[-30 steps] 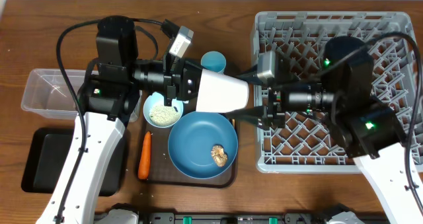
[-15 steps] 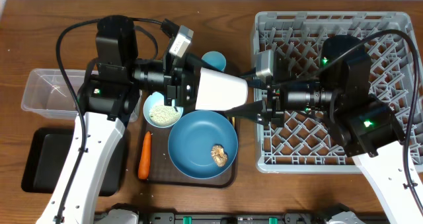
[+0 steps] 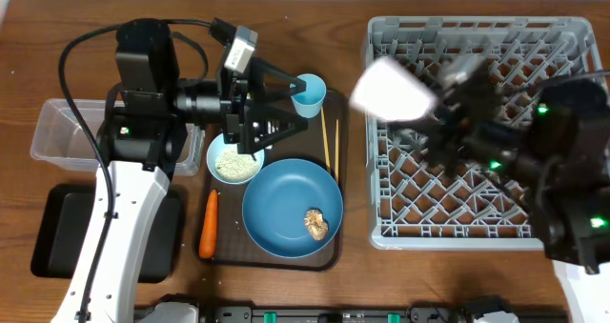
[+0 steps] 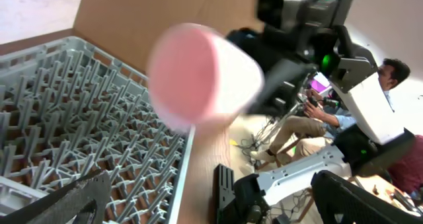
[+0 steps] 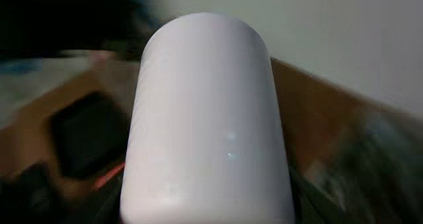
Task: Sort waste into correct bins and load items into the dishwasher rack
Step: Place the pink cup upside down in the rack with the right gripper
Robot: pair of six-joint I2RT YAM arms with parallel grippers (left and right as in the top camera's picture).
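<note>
Pink cup (image 3: 391, 90) is mid-loading: the left hand (image 3: 286, 104) gapes wide and empty at the desk's 10 o'clock, the right hand (image 3: 434, 111) grips the cup above the rack (image 3: 429, 197) at its 10 o'clock corner; next probably calls for lowering it, mouth down, between pegs

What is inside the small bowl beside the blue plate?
White rice grains lie in the small bowl. The open left gripper hangs over the bowl's far rim, so the contents at that edge are covered.
</note>
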